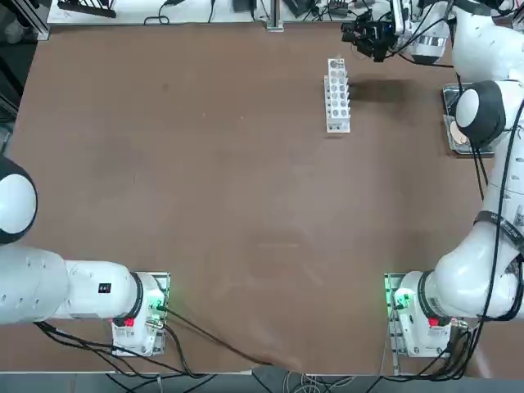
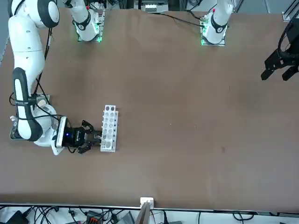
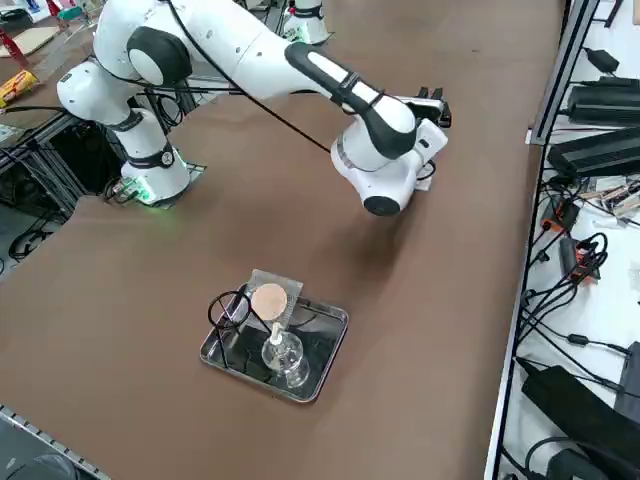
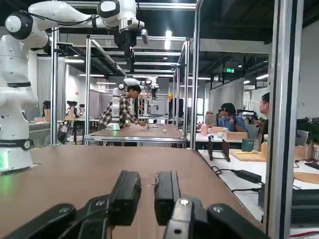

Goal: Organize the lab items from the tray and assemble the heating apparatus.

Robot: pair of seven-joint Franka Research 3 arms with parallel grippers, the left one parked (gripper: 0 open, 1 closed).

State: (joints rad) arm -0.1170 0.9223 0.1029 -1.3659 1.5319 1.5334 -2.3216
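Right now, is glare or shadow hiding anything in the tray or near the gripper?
Right side view: the tray bottom mirrors darkly, so the glass burner blends in; the tan disc reads clearly. Top view: the arm covers most of the tray; the right gripper casts a soft shadow beside the rack. Front view: even light.

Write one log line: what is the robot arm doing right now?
right gripper: level, beside white rack | tray: holds glass burner, wire stand, tan disc | apparatus: not assembled
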